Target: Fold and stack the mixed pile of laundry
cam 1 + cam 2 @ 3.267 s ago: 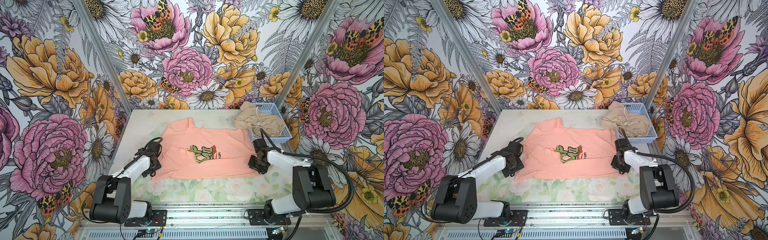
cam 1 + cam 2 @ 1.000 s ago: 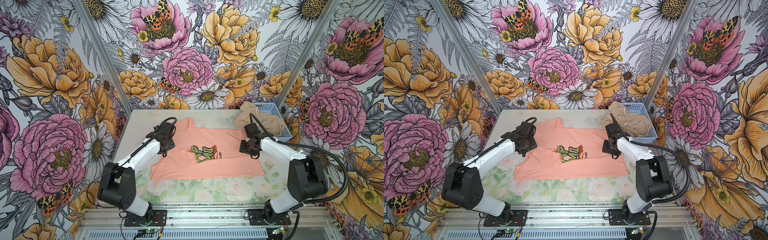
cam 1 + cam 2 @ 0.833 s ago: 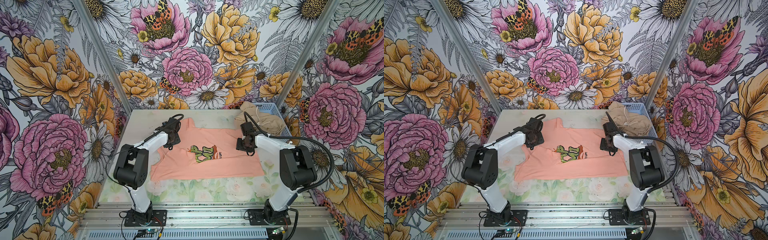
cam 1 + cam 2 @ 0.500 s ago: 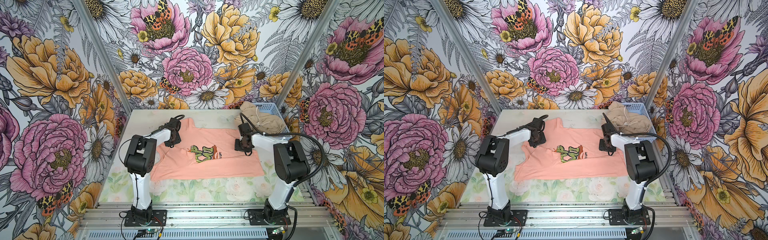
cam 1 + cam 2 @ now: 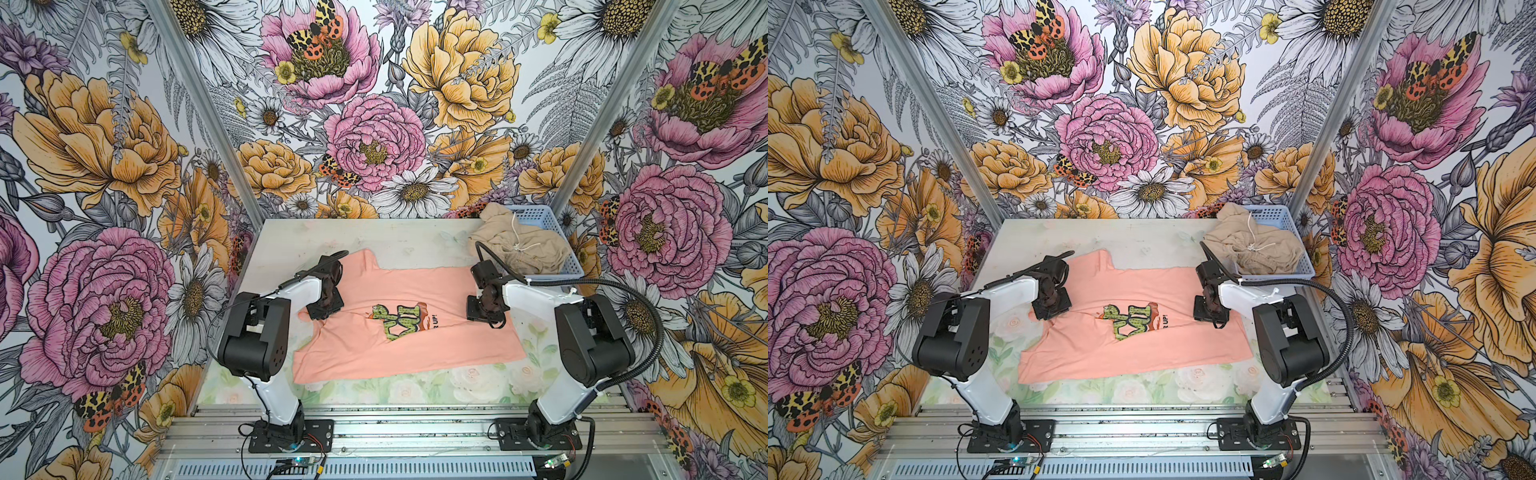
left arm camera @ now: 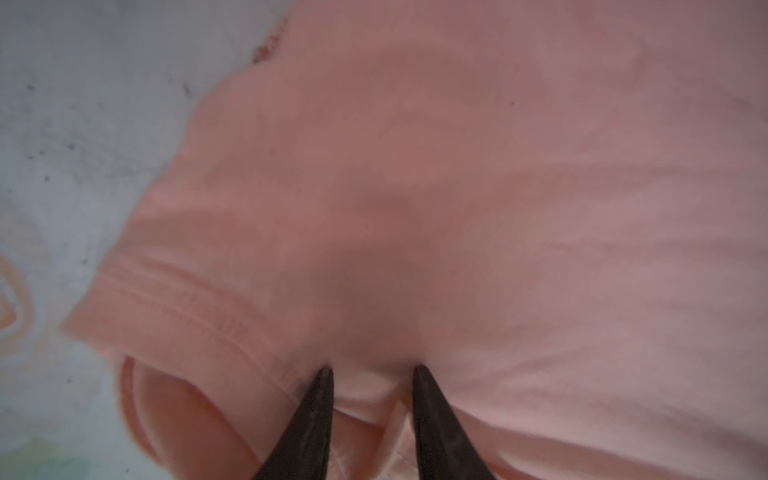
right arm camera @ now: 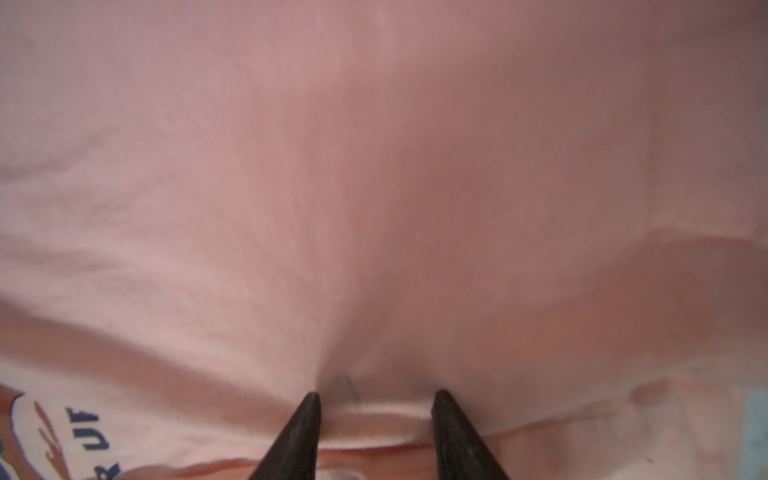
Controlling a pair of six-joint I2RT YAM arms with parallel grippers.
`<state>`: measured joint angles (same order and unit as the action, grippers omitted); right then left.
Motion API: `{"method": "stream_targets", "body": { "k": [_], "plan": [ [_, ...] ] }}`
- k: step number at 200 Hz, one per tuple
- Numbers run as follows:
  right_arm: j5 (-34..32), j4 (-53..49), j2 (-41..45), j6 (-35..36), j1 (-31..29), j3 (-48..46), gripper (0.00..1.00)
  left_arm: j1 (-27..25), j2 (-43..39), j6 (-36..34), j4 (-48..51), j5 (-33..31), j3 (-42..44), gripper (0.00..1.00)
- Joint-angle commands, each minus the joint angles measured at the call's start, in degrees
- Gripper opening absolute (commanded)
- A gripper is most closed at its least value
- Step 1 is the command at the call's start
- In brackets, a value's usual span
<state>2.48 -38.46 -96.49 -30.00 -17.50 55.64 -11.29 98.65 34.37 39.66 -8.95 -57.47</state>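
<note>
- We look down on the table (image 5: 395, 235), where the peach-pink T-shirt (image 5: 407, 353) lies spread across the middle with its green-brown graphic (image 5: 399, 324) facing up.
- A slanting crease cuts through that graphic, and one sleeve pokes toward the back wall.
- The left gripper (image 5: 323, 307) is down on the shirt's left edge, and we see this in both top views.
- From its wrist camera, the left gripper (image 6: 372, 374) has its dark fingers (image 6: 311, 415) planted on the fabric beside a stitched hem (image 6: 187, 316).
- Its jaws stand part-way apart, and a small ridge of pink cloth rises in the gap between the tips.
- The right gripper (image 5: 484, 309) is down on the shirt's right side, level with the graphic.
- Up close, the right gripper (image 7: 376, 399) is much the same: the tips press into the shirt, a clear gap shows between them, and a soft fold bulges across it.
- Blue lettering (image 7: 83, 432) sits just beside that grip.
- In the far right corner, the beige-tan garment (image 5: 498, 237) is heaped in the light blue basket (image 5: 536, 216) and spills over the rim toward the shirt.
- Its white drawstring (image 5: 516, 248) lies on top, and neither gripper touches it.
</note>
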Motion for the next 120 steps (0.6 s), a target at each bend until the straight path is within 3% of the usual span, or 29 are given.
{"method": "stream_targets", "body": {
  "k": [1, 20, 54, 89, 120],
  "plan": [
    [2.32, -5.48, 2.81, -3.88, -1.95, -4.19, 0.46, 1.30, -2.25, 1.58, 7.40, -0.23, 4.80, 0.34],
    [3.04, -6.48, 5.68, -4.89, -3.27, -4.58, 0.46, 1.71, -5.05, 1.58, 7.30, -0.89, 5.34, 0.35],
    [0.61, -8.82, 7.65, -2.91, -2.40, 2.84, 0.47, -1.03, -4.24, -0.65, 7.34, -2.64, -3.59, 0.49],
    [-4.41, -6.60, 2.68, 1.54, 2.22, 12.36, 0.50, -1.68, 2.43, -3.20, 7.38, -2.65, -14.88, 0.54],
    [-5.92, -1.39, -3.03, 3.36, 7.33, 18.23, 0.50, -2.04, 4.87, -3.61, 7.22, -2.65, -18.37, 0.54]
  ]
}}
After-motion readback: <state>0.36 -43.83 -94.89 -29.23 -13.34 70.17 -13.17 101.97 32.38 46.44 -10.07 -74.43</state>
